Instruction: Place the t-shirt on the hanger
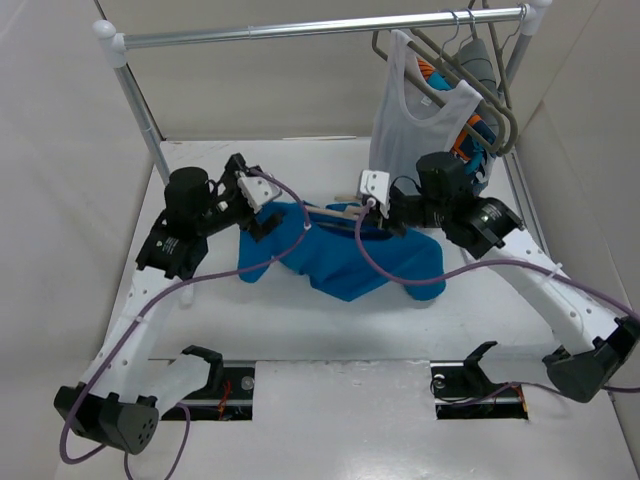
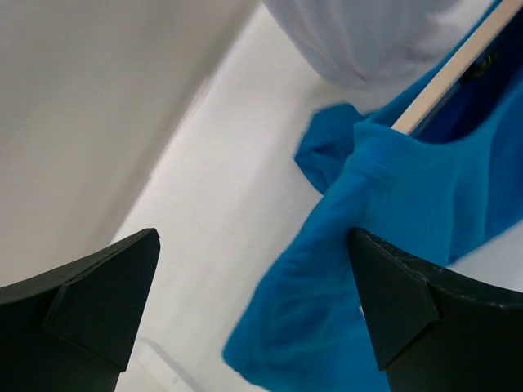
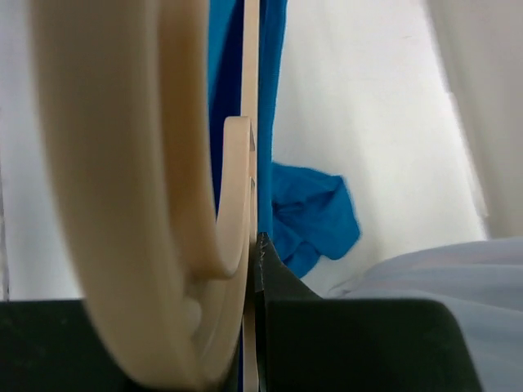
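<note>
The hanger (image 1: pixel 335 211), pale beige wood, sat low over the middle of the table (image 1: pixel 300 330), its hook end towards the right arm. From where I stood, the right gripper (image 1: pixel 378 212) had its jaws clenched on the hanger near the hook. In the right wrist view the curved hook (image 3: pixel 163 204) filled the frame, pinched between the dark fingers (image 3: pixel 343 343), and a thin bar ran away from it into blue cloth.

The blue t-shirt (image 1: pixel 340 260) was draped around the hanger and hung in loose folds above the table. One wooden arm disappeared under the fabric at the left shoulder, which the left wrist view showed plainly: the pale bar (image 2: pixel 449 73) slid into a bunched blue fold (image 2: pixel 384 212). One sleeve trailed down to the left and another lump of fabric hung off to the right.

The left gripper (image 1: pixel 262 215) hovered just beside that left shoulder with its jaws released and spread wide. Its right finger (image 2: pixel 409 310) was close against the cloth, though I could not tell if it touched.

Behind all this a metal rail (image 1: pixel 300 28) crossed the back. A white tank top (image 1: pixel 415 120) hung there at the right, beside grey hangers (image 1: pixel 480 70).
</note>
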### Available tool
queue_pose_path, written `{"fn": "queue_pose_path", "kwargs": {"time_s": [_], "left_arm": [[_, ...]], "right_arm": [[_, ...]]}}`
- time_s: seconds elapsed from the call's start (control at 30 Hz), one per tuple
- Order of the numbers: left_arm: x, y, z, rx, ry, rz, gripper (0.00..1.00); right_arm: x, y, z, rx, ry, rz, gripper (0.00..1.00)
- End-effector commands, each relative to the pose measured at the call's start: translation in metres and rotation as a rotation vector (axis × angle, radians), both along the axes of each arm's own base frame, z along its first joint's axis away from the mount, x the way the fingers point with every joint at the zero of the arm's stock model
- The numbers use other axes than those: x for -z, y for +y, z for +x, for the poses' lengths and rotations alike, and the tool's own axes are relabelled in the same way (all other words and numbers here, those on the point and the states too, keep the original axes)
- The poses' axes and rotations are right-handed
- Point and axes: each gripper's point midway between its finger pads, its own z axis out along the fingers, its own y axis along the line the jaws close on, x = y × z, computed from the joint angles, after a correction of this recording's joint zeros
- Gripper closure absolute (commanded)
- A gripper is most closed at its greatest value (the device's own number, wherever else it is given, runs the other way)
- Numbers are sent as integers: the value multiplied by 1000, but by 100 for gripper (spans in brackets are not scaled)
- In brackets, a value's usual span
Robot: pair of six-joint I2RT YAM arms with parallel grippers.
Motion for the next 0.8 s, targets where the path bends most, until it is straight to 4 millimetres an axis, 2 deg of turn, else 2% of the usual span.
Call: {"fn": "queue_pose_path", "kwargs": {"time_s": [0.0, 0.03, 0.07, 0.1, 0.13, 0.17, 0.2, 0.23, 0.27, 0.33, 0.37, 0.4, 0.47, 0.5, 0.53, 0.6, 0.63, 0.67, 0.73, 0.77], "left_arm": [[-97, 14, 15, -157, -162, -233, 0], [-109, 18, 17, -185, -174, -273, 0], [-129, 24, 16, -212, -212, -331, 0], [-151, 37, 14, -259, -244, -386, 0], [-159, 39, 13, -272, -229, -443, 0], [-175, 43, 3, -272, -267, -474, 0], [-190, 44, -4, -263, -300, -502, 0], [-196, 46, -9, -267, -311, -524, 0], [-205, 47, -20, -259, -321, -561, 0], [-204, 41, -32, -213, -312, -553, 0], [-200, 38, -38, -188, -292, -543, 0], [-196, 35, -44, -166, -290, -516, 0], [-166, 26, -49, -123, -166, -465, 0], [-154, 24, -51, -114, -123, -443, 0], [-127, 22, -52, -119, -25, -397, 0], [-99, 23, -51, -137, 70, -350, 0], [-81, 26, -46, -167, 117, -319, 0], [-52, 30, -46, -195, 203, -266, 0], [-29, 38, -45, -215, 231, -175, 0], [-14, 42, -51, -227, 277, -137, 0]], "right_arm": [[-89, -3, 17, 139, -110, 145, 100], [-92, -5, 23, 178, -99, 130, 100], [-126, -11, 27, 219, -147, 167, 100], [-137, -15, 33, 261, -157, 171, 100], [-143, -26, 41, 335, -176, 150, 100], [-168, -30, 47, 390, -200, 189, 100], [-178, -33, 50, 425, -217, 205, 100], [-188, -44, 58, 502, -244, 212, 100], [-210, -43, 56, 528, -270, 268, 100], [-222, -42, 60, 578, -285, 314, 100], [-237, -43, 63, 621, -313, 376, 100], [-238, -36, 55, 624, -283, 428, 100], [-234, -33, 52, 687, -260, 498, 100], [-252, -24, 38, 664, -263, 620, 100], [-212, -5, 43, 684, -174, 615, 100], [-199, 10, 43, 723, -111, 717, 100], [-184, 27, 40, 715, -64, 730, 100], [-160, 41, 42, 735, -5, 730, 100], [-147, 57, 49, 778, 31, 760, 100], [-124, 76, 57, 801, 86, 750, 100]]}}
